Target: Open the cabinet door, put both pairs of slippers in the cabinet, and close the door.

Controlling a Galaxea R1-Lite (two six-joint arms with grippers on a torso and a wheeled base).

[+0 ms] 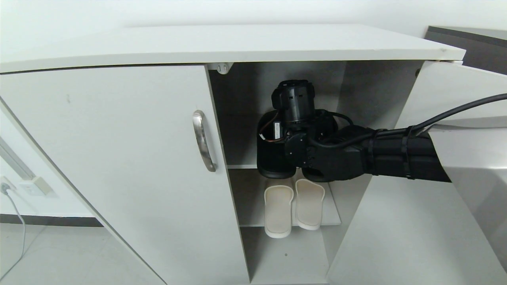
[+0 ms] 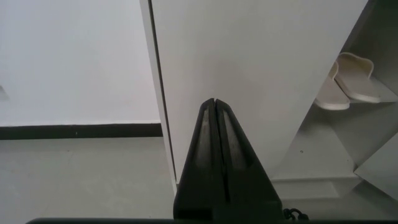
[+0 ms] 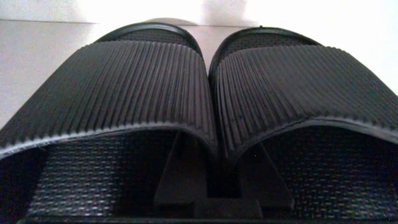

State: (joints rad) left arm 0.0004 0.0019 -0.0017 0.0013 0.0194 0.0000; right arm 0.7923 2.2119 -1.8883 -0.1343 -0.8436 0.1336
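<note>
Two black slippers (image 3: pixel 149 81) sit side by side at the upper shelf's (image 1: pixel 241 166) front edge, their inner sides between the right gripper's fingers. Two white slippers (image 1: pixel 294 206) overhang the lower shelf's (image 1: pixel 249 198) front edge. Of the cabinet's (image 1: pixel 237 43) two doors, the right door (image 1: pixel 455 91) stands open and the left door (image 1: pixel 119 158) closed. The left gripper (image 2: pixel 214 109), fingers pressed together and empty, hangs before the left door.

The right arm (image 1: pixel 388 156) stretches from 3 o'clock to the middle, and its wrist (image 1: pixel 294 103) points up to 12 o'clock. The right gripper (image 3: pixel 214 163) opens at the black slippers (image 3: pixel 149 81). The left gripper (image 2: pixel 214 134) has its fingers pressed tight together.
</note>
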